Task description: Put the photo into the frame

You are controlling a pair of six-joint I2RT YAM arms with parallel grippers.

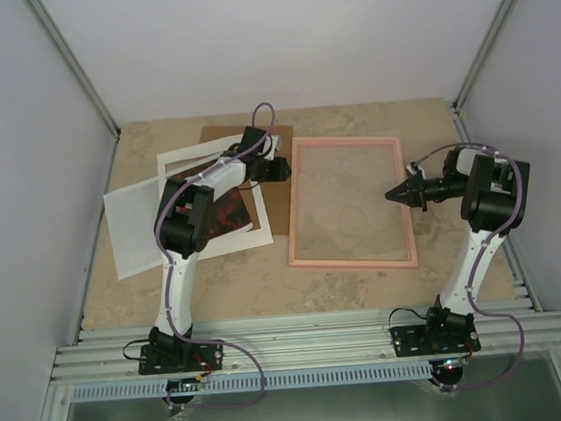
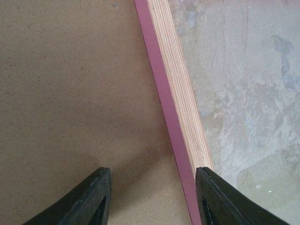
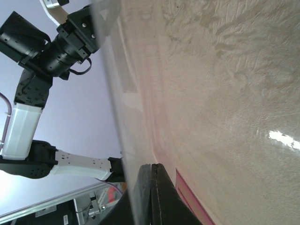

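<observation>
The pink frame (image 1: 349, 202) lies flat right of the table's middle. In the left wrist view its left rail (image 2: 180, 108) shows a pink face and a pale wood edge. The photo (image 1: 234, 212), red-orange on dark, lies left of the frame inside a white mat (image 1: 215, 242), partly hidden by my left arm. My left gripper (image 1: 282, 169) is open and empty, its fingertips (image 2: 96, 197) spanning the brown backing board (image 2: 70, 93) and the frame's left rail. My right gripper (image 1: 392, 194) is shut with its tip (image 3: 154, 171) at the frame's right rail.
A plain white sheet (image 1: 133, 230) lies at the far left, partly under the mat. The brown backing board (image 1: 278, 209) lies between mat and frame. A clear pane edge (image 3: 115, 93) shows beside my right fingers. Enclosure walls stand close on both sides.
</observation>
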